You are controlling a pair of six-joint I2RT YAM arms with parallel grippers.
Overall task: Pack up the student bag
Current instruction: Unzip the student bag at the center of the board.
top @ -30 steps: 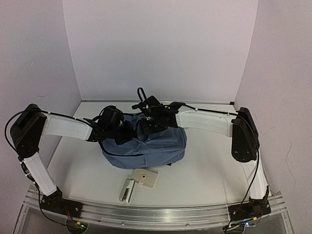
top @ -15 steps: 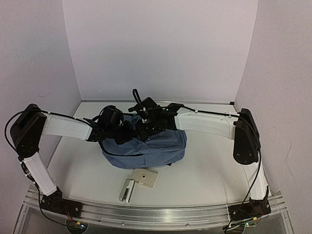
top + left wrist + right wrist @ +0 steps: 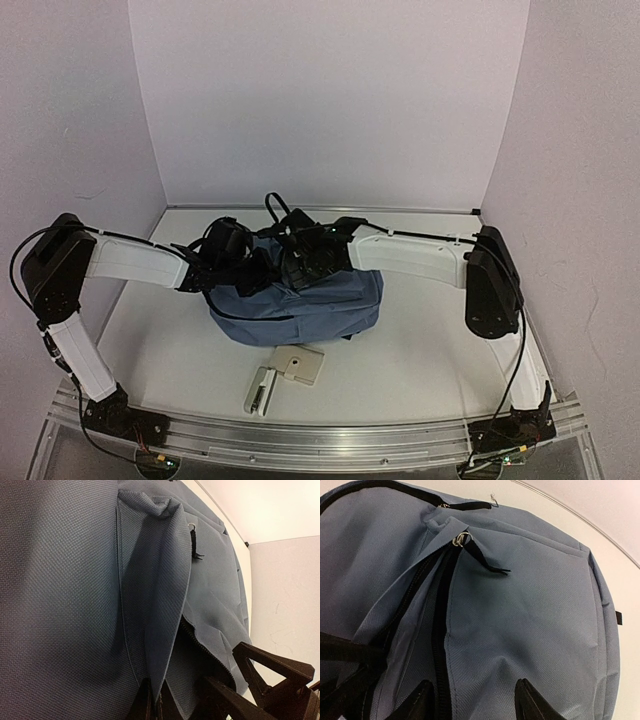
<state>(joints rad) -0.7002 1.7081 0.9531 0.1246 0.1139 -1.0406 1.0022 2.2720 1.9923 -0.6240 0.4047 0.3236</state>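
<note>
The slate-blue student bag [image 3: 310, 305] lies in the middle of the table. My left gripper [image 3: 262, 272] is at its upper left, shut on a fold of the bag's fabric [image 3: 160, 605] beside the open zip [image 3: 202, 642]; the pinch shows at the fingertips [image 3: 154, 685]. My right gripper [image 3: 298, 268] hovers close over the bag's top, just right of the left one. Its jaws [image 3: 475, 685] stand open across bare fabric [image 3: 530, 610] next to the black zip track [image 3: 437, 630], holding nothing. The zip pull [image 3: 462, 537] lies further up the bag.
A beige flat case [image 3: 298, 365] and a pale narrow object [image 3: 260, 390] lie on the table in front of the bag. Walls close in the table on three sides. A metal rail [image 3: 320, 435] runs along the near edge.
The right arm has shifted only slightly, keeping its gripper over the bag's opening beside the left gripper. The left arm and the bag have stayed put.
</note>
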